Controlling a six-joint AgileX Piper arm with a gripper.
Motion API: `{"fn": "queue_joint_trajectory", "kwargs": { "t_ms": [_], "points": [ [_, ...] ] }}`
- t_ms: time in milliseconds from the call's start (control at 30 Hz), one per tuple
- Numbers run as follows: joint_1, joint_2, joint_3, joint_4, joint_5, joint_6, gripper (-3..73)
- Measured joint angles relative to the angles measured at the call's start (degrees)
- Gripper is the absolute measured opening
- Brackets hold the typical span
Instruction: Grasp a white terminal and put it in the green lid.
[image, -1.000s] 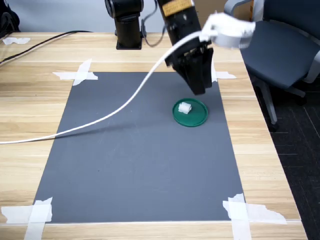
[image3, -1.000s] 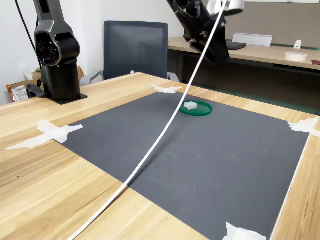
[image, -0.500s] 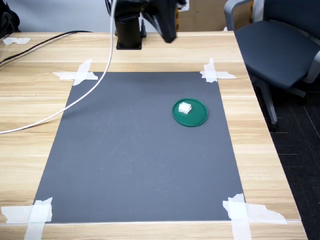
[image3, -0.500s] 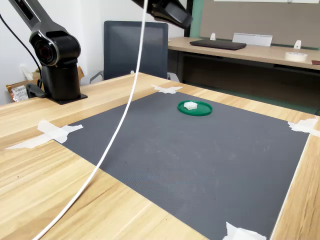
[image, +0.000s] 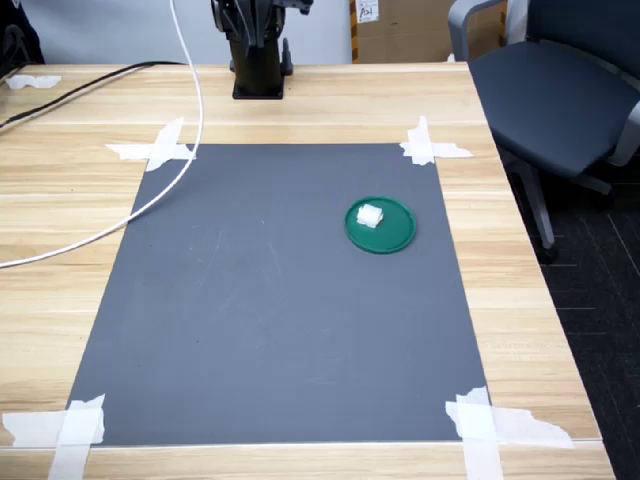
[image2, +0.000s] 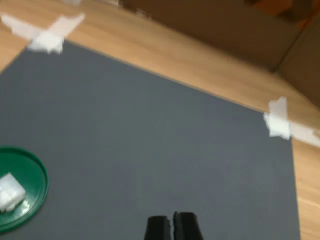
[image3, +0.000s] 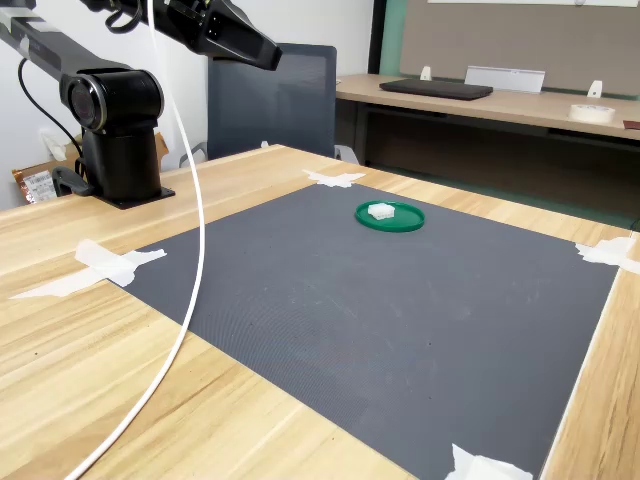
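The white terminal (image: 370, 215) lies inside the green lid (image: 381, 226), touching its floor and sitting toward the lid's far-left part in the first exterior view. The lid rests flat on the dark grey mat (image: 280, 300), in the mat's far-right area in the first exterior view, near the taped far-right corner. In the second exterior view the lid (image3: 390, 216) shows as a low disc with the terminal (image3: 381, 210) on it.

The gripper (image2: 172, 227) is well apart from the lid, raised high above the table near the arm's base (image: 258, 60) at the far edge. In the wrist view its 2 dark fingers (image2: 158, 229) look pressed together with nothing between them, though that picture is blurred and only their tips show. In the second exterior view the gripper (image3: 262, 50) points out over the wooden table (image3: 60, 330).

A white cable (image: 170, 190) curves across the table's left side in the first exterior view. White tape strips (image: 158, 148) hold the mat's 4 corners.
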Motion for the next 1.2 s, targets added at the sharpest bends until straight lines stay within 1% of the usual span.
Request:
{"fn": "queue_joint_trajectory", "kwargs": {
  "t_ms": [67,233,300,467,1200],
  "points": [
    [-0.94,-3.03,1.01,1.48,-0.07,0.95,-2.7],
    [-5.52,-8.84,3.89,7.23,0.34,3.92,-2.7],
    [-7.01,-10.51,5.11,8.29,1.13,4.33,-2.7],
    [-9.07,-15.56,8.45,8.68,2.86,4.52,-2.7],
    [-9.13,-16.24,10.13,8.85,3.08,4.56,-2.8]
  ]
}}
